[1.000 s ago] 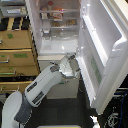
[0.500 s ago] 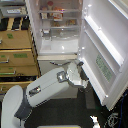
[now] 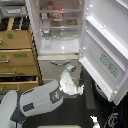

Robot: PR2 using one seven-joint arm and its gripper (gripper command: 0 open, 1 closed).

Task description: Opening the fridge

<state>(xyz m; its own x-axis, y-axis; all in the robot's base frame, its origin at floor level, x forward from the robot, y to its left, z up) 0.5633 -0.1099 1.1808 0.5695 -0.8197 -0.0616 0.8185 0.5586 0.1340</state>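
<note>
The tall white fridge [image 3: 55,47] stands with its large upper door [image 3: 107,45] swung wide open toward the exterior view's right. This bares lit shelves holding food items. A white lower drawer [image 3: 50,67] sits shut beneath the open compartment. My grey-and-white arm [image 3: 47,95] reaches up from the lower left. Its gripper [image 3: 70,68] is in front of the lower drawer, just left of the open door's bottom corner. The frame is too blurred to show whether the fingers are open or shut, or whether they touch the door.
A tan wooden drawer cabinet [image 3: 17,55] stands against the fridge's left side. My white body [image 3: 7,110] fills the lower left corner. A small white object [image 3: 94,120] lies on the dark floor below the door.
The arm's wrist has shifted a little below the open compartment. The door has swung further open to the right.
</note>
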